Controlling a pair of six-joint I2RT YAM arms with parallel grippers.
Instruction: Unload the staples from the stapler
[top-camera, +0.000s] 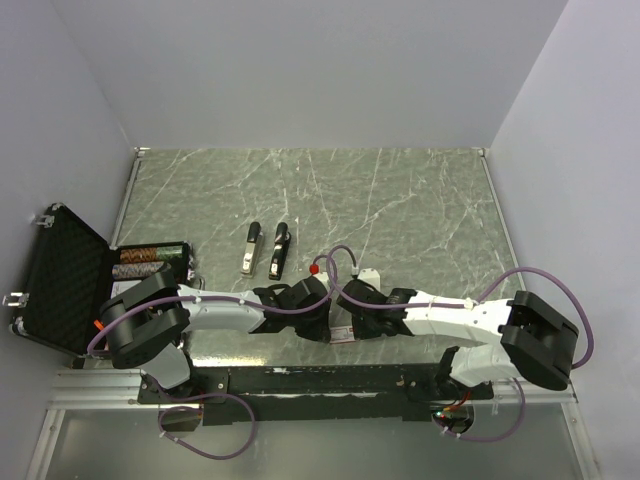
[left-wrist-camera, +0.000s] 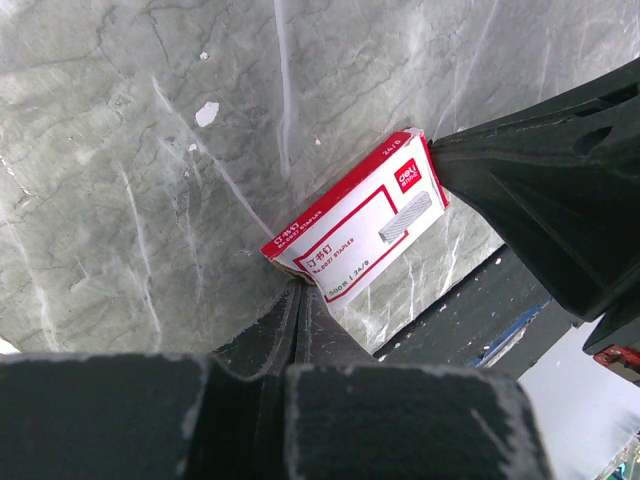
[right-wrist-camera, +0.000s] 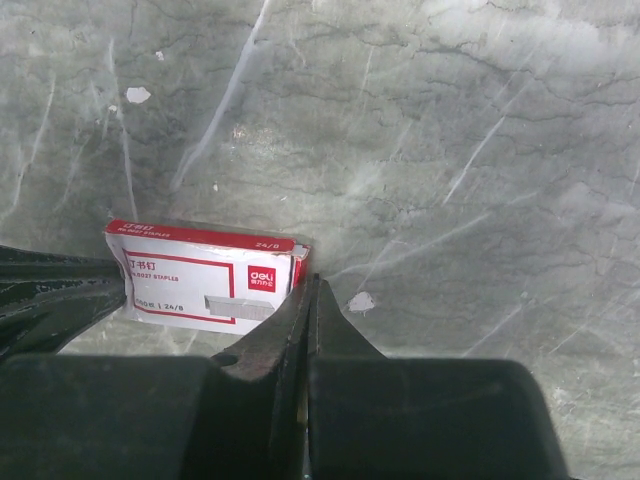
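Observation:
Two black-and-silver staplers lie side by side mid-table, one (top-camera: 251, 247) left of the other (top-camera: 280, 250), both shut and far from the grippers. The staples are between my grippers. My left gripper (left-wrist-camera: 300, 285) is shut with nothing in it, its tip against the near corner of a small red-and-white staple box (left-wrist-camera: 355, 225). My right gripper (right-wrist-camera: 315, 280) is also shut and empty, its tip touching the box's (right-wrist-camera: 200, 275) right end. In the top view both grippers, left (top-camera: 325, 300) and right (top-camera: 347, 300), meet over the box (top-camera: 340, 329) near the table's front edge.
An open black foam-lined case (top-camera: 60, 280) stands off the table's left side, with a tray of small items (top-camera: 150, 258) beside it. The table's front edge (left-wrist-camera: 470, 320) runs just in front of the box. White walls close in the table on three sides.

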